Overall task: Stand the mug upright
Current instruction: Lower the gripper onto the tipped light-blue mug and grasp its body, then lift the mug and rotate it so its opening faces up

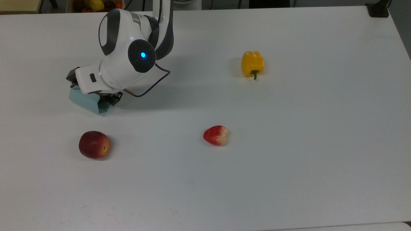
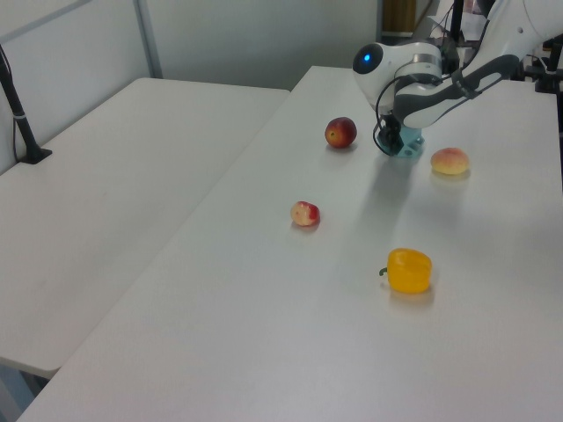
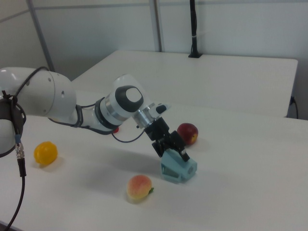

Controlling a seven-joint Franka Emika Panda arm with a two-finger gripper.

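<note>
mug [image 1: 87, 102] on its side, top view's left | apple [image 1: 94, 144] below | pepper [image 1: 252, 64] far right
</note>
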